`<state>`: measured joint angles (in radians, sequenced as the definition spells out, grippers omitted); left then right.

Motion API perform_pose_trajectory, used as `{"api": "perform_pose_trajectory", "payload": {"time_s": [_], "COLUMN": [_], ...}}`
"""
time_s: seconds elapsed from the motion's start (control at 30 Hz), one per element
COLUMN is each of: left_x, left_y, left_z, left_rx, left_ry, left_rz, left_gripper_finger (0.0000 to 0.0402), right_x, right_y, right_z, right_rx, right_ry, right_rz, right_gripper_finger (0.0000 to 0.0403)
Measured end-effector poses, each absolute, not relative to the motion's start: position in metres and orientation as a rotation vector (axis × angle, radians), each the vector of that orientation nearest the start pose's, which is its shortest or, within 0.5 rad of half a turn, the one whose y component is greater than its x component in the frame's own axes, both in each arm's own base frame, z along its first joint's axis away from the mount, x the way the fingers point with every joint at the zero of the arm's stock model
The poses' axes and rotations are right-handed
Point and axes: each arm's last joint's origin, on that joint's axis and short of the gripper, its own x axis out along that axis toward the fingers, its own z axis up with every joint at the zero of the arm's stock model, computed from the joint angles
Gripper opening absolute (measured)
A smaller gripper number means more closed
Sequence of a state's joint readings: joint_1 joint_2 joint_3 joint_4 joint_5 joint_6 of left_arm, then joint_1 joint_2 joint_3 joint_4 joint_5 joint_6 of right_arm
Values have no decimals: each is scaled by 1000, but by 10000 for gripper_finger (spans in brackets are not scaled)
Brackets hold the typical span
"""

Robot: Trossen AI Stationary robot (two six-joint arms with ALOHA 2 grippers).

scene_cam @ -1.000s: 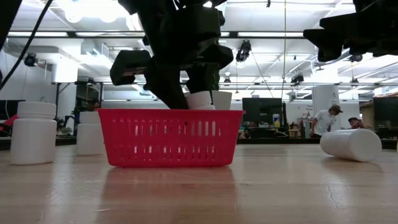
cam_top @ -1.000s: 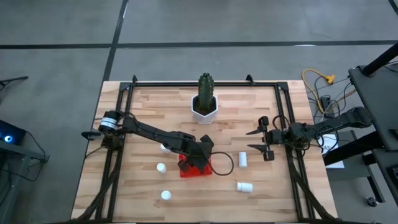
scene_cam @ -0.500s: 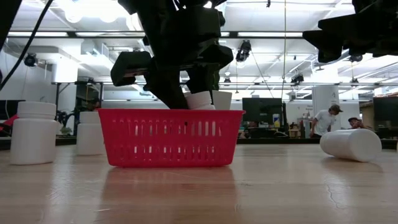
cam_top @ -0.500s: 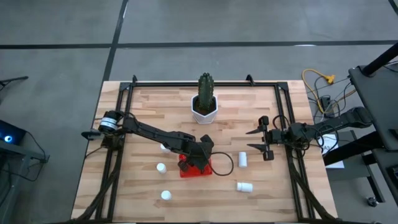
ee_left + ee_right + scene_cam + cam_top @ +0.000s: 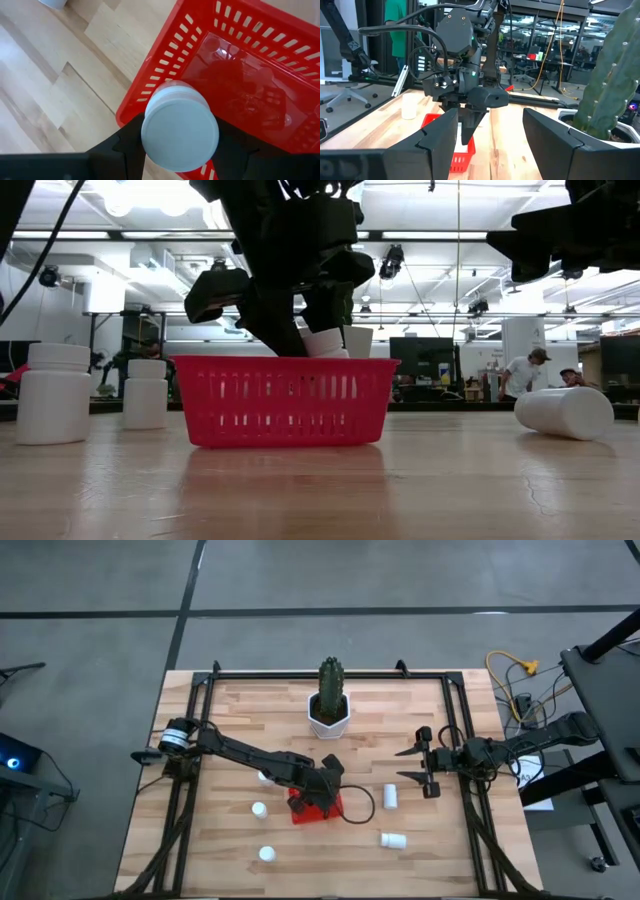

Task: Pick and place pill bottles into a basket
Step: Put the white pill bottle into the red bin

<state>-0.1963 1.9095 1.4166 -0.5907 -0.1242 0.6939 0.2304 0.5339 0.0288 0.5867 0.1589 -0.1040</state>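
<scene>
My left gripper (image 5: 318,795) hangs over the red basket (image 5: 285,400), shut on a white pill bottle (image 5: 180,132) whose top (image 5: 325,340) sticks up above the basket's rim. Other pill bottles are on the table: two upright left of the basket (image 5: 259,809) (image 5: 266,853), one half hidden by the left arm (image 5: 263,776), and two to the right (image 5: 390,796) (image 5: 393,839). My right gripper (image 5: 422,765) waits open at the table's right side, holding nothing. My left gripper pinches the bottle at its cap end (image 5: 150,131), one finger (image 5: 127,147) on each side. The fingers slant down from above. The bottle is upright, cap up, with its lower part inside the basket; the basket wall hides whether it rests on the floor.
A cactus in a white hexagonal pot (image 5: 328,715) stands at the table's far middle. A black cable loop (image 5: 358,805) lies just right of the basket. A black frame (image 5: 200,690) runs along the table's edges. People (image 5: 525,370) are far off in the room.
The basket has slid a little toward the table's right edge, but the held bottle has barely moved. My left gripper has tipped slightly while staying over the basket.
</scene>
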Motion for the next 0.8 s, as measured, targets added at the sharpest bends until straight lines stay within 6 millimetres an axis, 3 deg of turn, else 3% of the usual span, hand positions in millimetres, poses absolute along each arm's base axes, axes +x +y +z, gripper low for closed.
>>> {"api": "perform_pose_trajectory", "payload": {"time_s": [0.8], "left_x": [391], "left_y": [-73], "left_z": [204], "left_rx": [810], "left_ry": [1011], "left_rz": [-400], "left_gripper_finger": [169], "right_x": [130], "right_y": [26], "right_z": [180], "right_rx": [-88], "right_ry": [-84], "right_rz": [67], "right_gripper_finger": [214]}}
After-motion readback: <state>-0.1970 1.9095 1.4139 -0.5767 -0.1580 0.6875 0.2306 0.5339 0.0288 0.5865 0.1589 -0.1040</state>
